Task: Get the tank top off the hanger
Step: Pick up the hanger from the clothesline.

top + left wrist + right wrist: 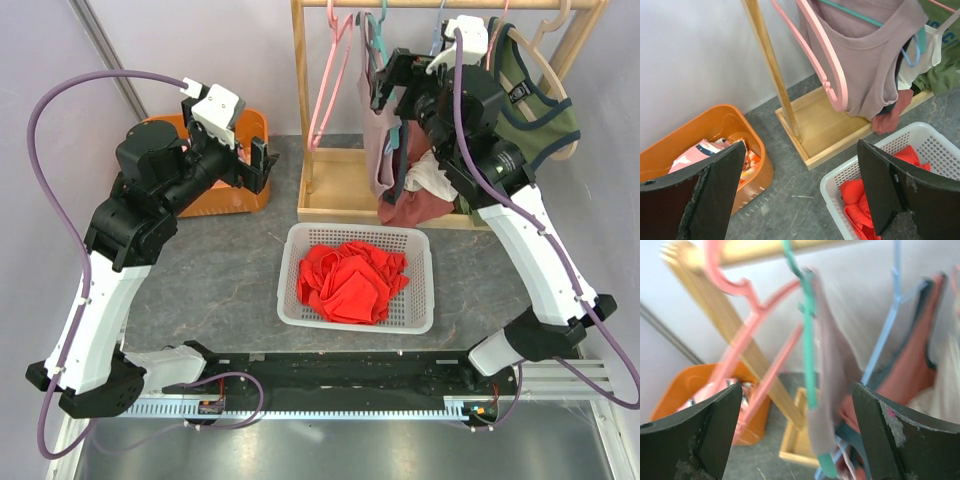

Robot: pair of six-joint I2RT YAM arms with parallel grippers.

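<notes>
The mauve tank top (832, 370) is seen draped limp and thin on the slim teal hanger (809, 340) under the round wooden rail (770, 252), with the right gripper (796, 405) spread wide just in front of it, nothing gripped. The left gripper (801, 150) is likewise open and empty, well apart by the orange bin (715, 112). If only stretchy fabric is pinched and pulled, a strap could be snagged on the hanger's shoulder and the hanger dragged off the rail, or the smooth pink hanger (747, 337) alongside knocked.

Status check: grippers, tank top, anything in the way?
Left gripper open, empty. Right gripper open, facing mauve tank top. Teal hanger on rail. Empty pink hanger alongside.
</notes>
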